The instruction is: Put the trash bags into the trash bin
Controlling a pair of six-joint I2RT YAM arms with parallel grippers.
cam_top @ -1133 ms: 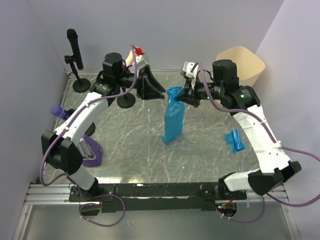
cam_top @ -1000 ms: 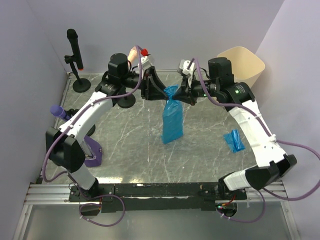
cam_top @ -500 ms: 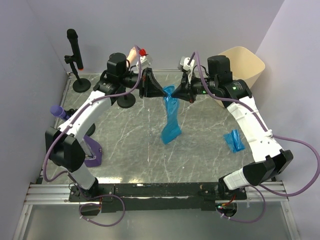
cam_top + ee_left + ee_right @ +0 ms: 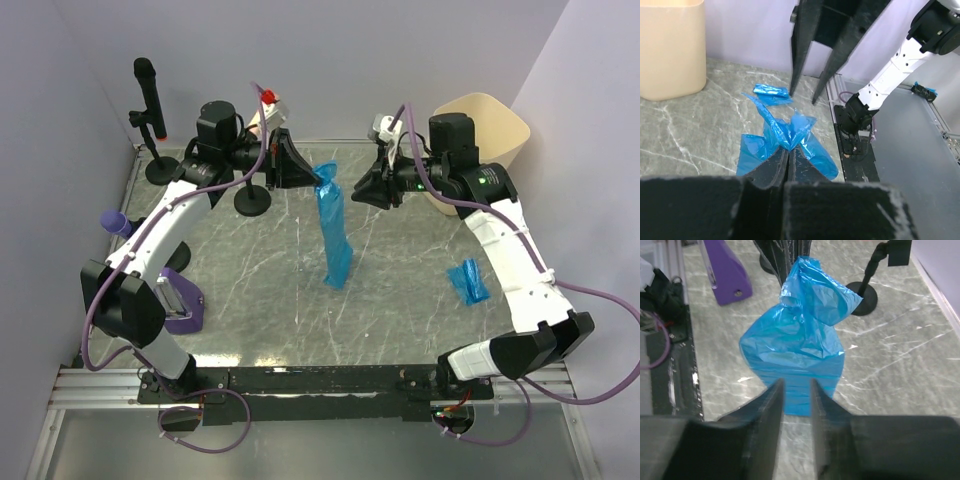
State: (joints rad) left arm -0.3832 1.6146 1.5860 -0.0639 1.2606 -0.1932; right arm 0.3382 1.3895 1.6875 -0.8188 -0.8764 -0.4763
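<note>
- The left gripper (image 4: 297, 168) is pressed together on the bunched top of the bag (image 4: 333, 228). The bag hangs straight down from it, well to the left of the bin (image 4: 505, 150).
- The bag's lower end is at the bench (image 4: 250, 290); I cannot tell whether it touches or hangs just above.
- The right gripper (image 4: 373, 190) has its jaws a little apart and holds nothing. It sits between the bag and the bin, apart from the bag, with its tips aimed at the bag.
- The bin stands upright with its mouth open.
- A folded bag (image 4: 468, 281) lies flat on the bench on the near side of the bin, clear of both grippers.
- The step in hand looks like working the bag's neck between the two grippers.
- To carry the bag to the bin afterwards, lift first until the bag's tail would clear the bin's rim, and only then swing toward the bin.
- The film is thin and will likely sway, so a slow move suits it.
- The right arm stands across the way to the bin, but for now it needs to close in on the bag.
- Let the bag go from both grippers only with the tail lowered into the bin's mouth.
- The pinch is on crumpled film, so a jerk could pull it free.
</note>
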